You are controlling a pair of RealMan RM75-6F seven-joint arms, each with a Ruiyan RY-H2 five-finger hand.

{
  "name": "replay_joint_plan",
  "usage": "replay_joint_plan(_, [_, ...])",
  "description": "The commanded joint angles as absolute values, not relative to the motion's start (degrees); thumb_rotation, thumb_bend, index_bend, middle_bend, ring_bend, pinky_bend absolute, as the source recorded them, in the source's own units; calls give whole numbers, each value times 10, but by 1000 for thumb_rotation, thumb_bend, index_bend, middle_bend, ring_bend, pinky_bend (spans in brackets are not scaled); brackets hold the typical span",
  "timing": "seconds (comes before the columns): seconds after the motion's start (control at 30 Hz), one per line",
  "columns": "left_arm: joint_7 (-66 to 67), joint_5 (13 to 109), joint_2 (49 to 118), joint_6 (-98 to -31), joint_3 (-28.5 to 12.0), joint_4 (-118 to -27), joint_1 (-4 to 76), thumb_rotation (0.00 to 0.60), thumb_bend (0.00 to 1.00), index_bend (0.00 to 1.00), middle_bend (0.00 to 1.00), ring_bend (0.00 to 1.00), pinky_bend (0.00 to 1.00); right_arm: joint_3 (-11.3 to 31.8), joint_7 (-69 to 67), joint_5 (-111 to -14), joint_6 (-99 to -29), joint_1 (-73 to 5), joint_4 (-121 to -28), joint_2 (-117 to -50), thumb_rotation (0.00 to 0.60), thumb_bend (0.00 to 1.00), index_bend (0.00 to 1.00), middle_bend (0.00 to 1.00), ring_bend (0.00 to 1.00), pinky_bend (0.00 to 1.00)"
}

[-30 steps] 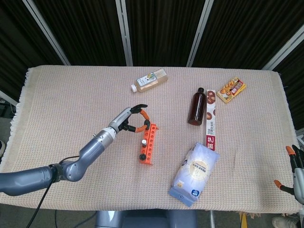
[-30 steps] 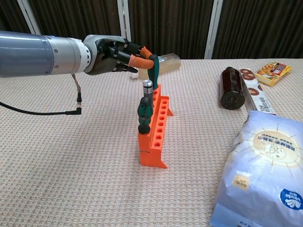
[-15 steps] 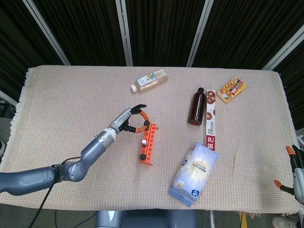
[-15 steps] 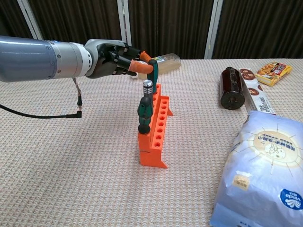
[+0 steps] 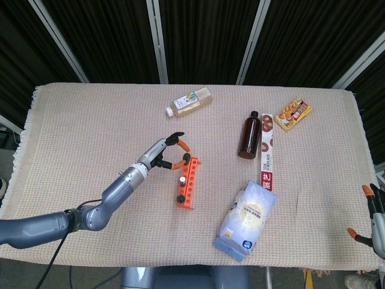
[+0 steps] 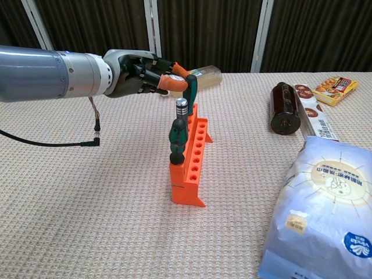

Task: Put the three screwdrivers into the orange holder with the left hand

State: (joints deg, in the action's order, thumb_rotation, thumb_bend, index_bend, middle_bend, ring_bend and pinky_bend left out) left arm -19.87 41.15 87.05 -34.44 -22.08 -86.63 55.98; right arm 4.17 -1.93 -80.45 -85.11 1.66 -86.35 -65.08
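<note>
The orange holder [image 5: 187,182] [image 6: 189,165] stands mid-table with three screwdrivers upright in it. Nearest the front is a green-handled screwdriver [image 6: 176,142], then a silver-topped screwdriver [image 6: 182,107] behind it. The third screwdriver [image 5: 186,158] [image 6: 190,90], also green-handled, stands at the far end. My left hand [image 5: 162,153] [image 6: 136,72] hovers just left of that far screwdriver, fingers spread, with its orange fingertips [image 6: 174,79] right beside the handle top; I cannot tell whether they touch it. My right hand [image 5: 374,220] hangs off the table's right front edge, fingers apart and holding nothing.
A drink bottle [image 5: 189,101] lies at the back. A brown bottle [image 5: 249,135], a long carton [image 5: 266,153] and a snack box [image 5: 293,114] lie to the right. A blue-white bag [image 5: 245,220] lies at the front right. A black cable [image 6: 87,138] hangs below the left arm.
The left hand's fingers have opened slightly beside the far screwdriver's handle. The screwdriver stays upright in the holder. The right hand has not moved.
</note>
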Motion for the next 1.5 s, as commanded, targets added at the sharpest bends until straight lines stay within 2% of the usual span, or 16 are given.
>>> replay_joint_plan(0.03, [-198,412,870,-345,-221,-867,559,600,385,298,0,0,0,42,-19,-805,-852,17,-864,-651,600,0,0,0,0,0])
replay_joint_plan(0.17, [-196,416,870,-348,-221,-868,558,600,383,205,0,0,0,42,-18,-805,-852,17,-864,-651,600,0,0,0,0,0])
replay_joint_plan(0.3, [-195,424,869,-354,-221,-873,554,600,383,48,0,0,0,42,-18,-806,-852,16,-865,-651,600,0,0,0,0,0])
replay_joint_plan(0.4, [-199,435,864,-361,-223,-883,545,600,385,2,0,0,0,42,-18,-806,-851,16,-864,-651,600,0,0,0,0,0])
replay_joint_plan(0.5, [-201,457,857,-380,-224,-896,531,600,385,0,0,0,0,42,-19,-808,-852,15,-865,-650,600,0,0,0,0,0])
replay_joint_plan(0.7, [-180,538,831,-482,-206,-936,474,600,387,15,0,0,0,42,-18,-811,-852,13,-868,-647,600,0,0,0,0,0])
replay_joint_plan(0.87, [-74,588,786,-589,-151,-971,417,600,384,111,0,0,0,42,-17,-817,-851,9,-868,-648,600,0,0,0,0,0])
replay_joint_plan(1.0, [22,585,738,-647,-104,-1012,373,600,385,130,0,0,0,43,-17,-826,-855,6,-868,-649,600,0,0,0,0,0])
replay_joint_plan(1.23, [65,617,707,-759,-53,-1046,289,600,383,149,0,0,0,41,-15,-847,-859,-2,-866,-652,600,0,0,0,0,0])
replay_joint_plan(1.5, [35,706,694,-890,14,-1043,175,600,385,163,0,0,0,35,-5,-893,-864,-20,-868,-657,600,0,0,0,0,0])
